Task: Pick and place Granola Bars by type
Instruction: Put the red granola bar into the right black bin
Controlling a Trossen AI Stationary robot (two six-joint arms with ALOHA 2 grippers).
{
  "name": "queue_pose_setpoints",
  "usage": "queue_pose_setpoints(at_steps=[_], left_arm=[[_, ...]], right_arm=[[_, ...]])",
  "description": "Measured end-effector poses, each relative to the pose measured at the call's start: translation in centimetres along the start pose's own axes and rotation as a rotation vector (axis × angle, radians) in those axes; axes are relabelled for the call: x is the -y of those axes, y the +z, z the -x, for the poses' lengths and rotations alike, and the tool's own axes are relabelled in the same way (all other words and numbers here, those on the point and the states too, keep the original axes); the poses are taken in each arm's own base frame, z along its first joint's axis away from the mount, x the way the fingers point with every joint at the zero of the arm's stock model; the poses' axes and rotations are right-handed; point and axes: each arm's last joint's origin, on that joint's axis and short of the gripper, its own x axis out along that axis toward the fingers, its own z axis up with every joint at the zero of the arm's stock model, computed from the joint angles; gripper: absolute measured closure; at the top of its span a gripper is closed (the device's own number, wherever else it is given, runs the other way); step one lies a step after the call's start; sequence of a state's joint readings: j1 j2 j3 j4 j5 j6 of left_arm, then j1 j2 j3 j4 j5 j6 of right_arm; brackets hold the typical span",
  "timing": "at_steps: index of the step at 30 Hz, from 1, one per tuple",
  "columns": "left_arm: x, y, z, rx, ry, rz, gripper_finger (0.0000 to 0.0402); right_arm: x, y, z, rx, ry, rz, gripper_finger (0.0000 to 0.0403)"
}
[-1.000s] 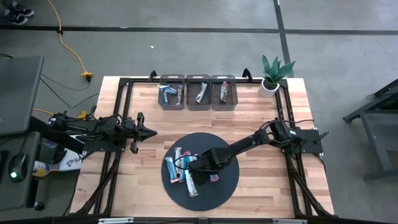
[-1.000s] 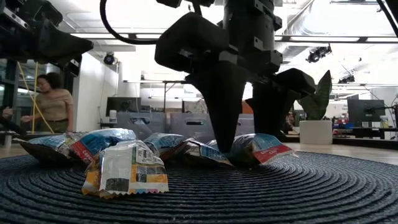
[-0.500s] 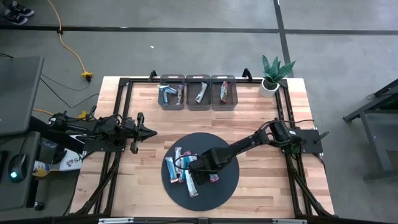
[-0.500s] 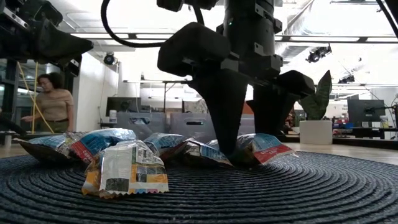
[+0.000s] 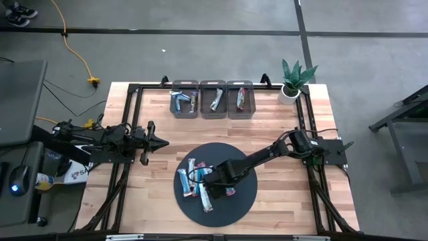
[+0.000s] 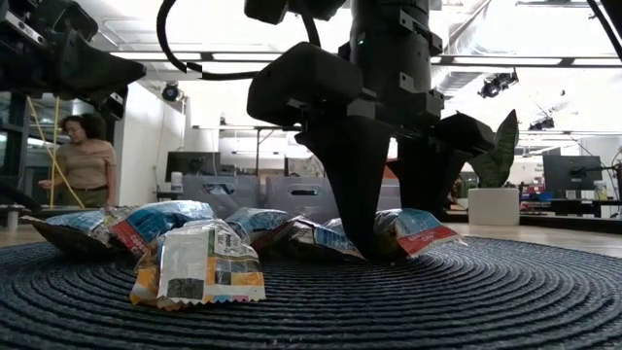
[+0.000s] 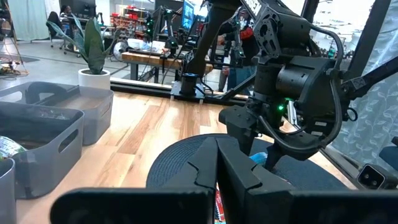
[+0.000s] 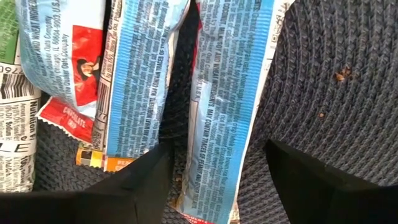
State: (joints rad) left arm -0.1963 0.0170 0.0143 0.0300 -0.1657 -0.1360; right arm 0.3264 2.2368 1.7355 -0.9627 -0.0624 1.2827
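Several foil-wrapped Granola Bars (image 5: pixel 194 182) lie in a loose heap on a dark round woven mat (image 5: pixel 242 195). My right gripper (image 8: pixel 217 146) points down over the heap, open. Its two fingers stand on either side of one light blue bar (image 8: pixel 231 81), which lies flat on the mat. In the low view the fingertips (image 6: pixel 362 248) reach down almost to the mat beside that bar (image 6: pixel 420 229). Whether they touch it I cannot tell. My left gripper (image 5: pixel 158 142) waits shut and level at the table's left, away from the mat.
Three grey bins (image 5: pixel 214 100) stand in a row at the far edge, each with bars inside. A potted plant (image 5: pixel 291 84) is at the far right corner. A black frame (image 5: pixel 134 90) borders the table. A person (image 6: pixel 83 160) stands in the room behind.
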Motion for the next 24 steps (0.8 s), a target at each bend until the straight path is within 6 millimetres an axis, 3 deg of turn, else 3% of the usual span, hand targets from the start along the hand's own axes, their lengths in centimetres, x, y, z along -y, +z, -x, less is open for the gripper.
queue_pose_setpoints(at_steps=[24], left_arm=[[0.0,-0.01,0.0,-0.001,0.0,0.0,0.04]], right_arm=[[0.0,-0.02,0.0,-0.008,0.001,-0.001,0.0294]])
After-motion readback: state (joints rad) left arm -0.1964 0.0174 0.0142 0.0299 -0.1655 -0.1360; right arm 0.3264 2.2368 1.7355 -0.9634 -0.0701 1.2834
